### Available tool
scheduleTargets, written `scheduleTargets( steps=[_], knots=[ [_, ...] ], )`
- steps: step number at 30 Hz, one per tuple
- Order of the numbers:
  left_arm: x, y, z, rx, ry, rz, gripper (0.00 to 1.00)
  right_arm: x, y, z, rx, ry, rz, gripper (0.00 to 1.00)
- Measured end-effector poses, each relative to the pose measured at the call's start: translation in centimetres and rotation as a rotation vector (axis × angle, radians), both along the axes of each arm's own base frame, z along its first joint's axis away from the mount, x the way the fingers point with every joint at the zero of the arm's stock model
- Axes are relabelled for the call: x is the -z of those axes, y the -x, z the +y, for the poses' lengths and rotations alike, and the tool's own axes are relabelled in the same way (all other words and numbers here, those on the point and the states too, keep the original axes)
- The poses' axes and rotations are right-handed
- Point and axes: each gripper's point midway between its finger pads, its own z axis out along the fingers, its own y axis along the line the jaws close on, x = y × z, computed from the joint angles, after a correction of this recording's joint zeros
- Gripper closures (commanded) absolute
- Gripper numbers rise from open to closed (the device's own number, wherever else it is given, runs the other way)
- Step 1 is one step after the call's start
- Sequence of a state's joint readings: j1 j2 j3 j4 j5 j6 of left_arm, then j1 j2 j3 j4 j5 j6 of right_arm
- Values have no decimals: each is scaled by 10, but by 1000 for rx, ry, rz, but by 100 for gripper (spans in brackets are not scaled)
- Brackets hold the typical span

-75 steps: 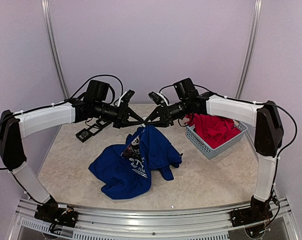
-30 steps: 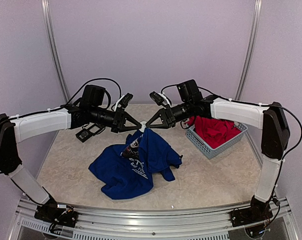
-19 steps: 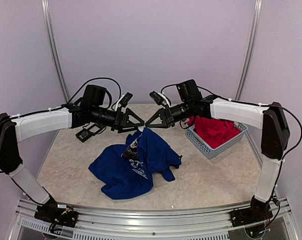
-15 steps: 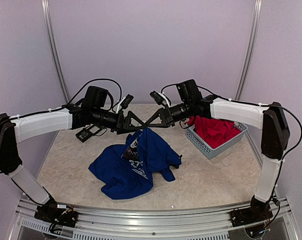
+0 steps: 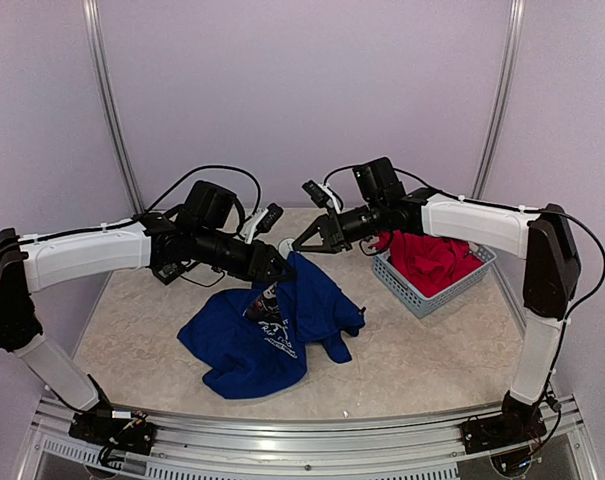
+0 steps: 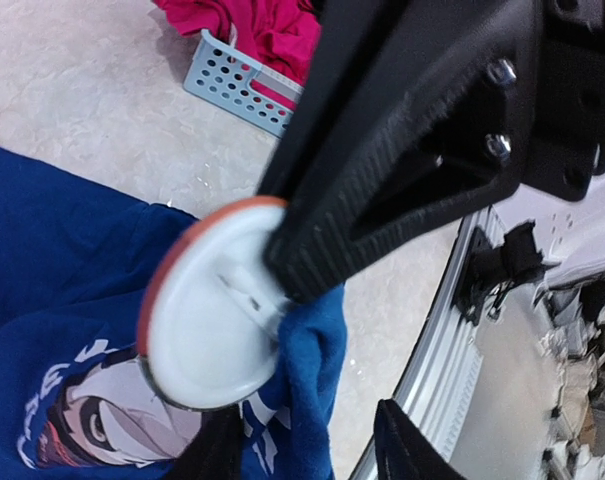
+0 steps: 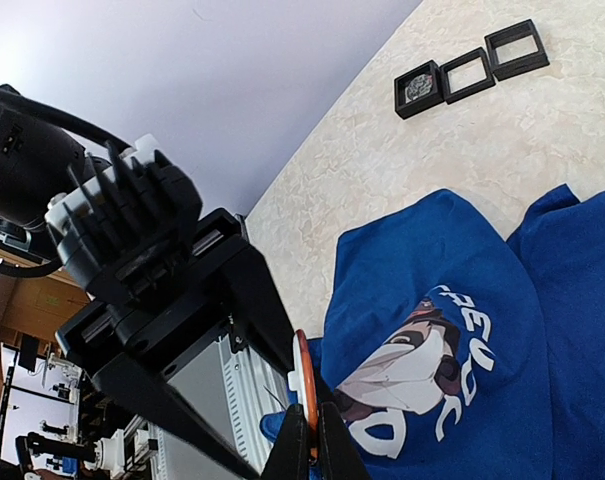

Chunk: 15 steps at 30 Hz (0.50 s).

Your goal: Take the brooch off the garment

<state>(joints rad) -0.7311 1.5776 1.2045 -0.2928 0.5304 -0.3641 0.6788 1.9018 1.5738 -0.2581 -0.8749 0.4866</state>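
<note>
Left gripper (image 6: 307, 445) is closing below the brooch (image 6: 217, 310), jaws half open around the blue T-shirt (image 5: 252, 340). Right gripper (image 7: 310, 425) pinches the brooch rim, so separation looks close.

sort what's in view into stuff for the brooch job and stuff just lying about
For the job:
- brooch
- blue T-shirt
- right gripper, pinching the brooch's edge
- left gripper, at the shirt's raised fold

Lying about:
- red garment
- light-blue basket holding it
- three black square frames at the far left of the table
</note>
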Motion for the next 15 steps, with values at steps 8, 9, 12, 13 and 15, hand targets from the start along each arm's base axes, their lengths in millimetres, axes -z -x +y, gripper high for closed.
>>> scheduleTargets(
  steps=[8,9,12,13,15],
  knots=[
    [2,-4,3,-39,-31,-1,100,10,-1,-6,17,59,-21,100],
    [1,-5,3,-43,-31,-2,100,11,-1,-8,20,70,-29,100],
    [1,-7,3,-58,-35,-3,100,9,0,-11,30,96,-65,100],
    [1,-7,4,-61,-36,0,100,8,1,-11,28,104,-82,100],
    [1,-8,4,-68,-36,5,100,5,4,-12,30,119,-112,100]
  ],
)
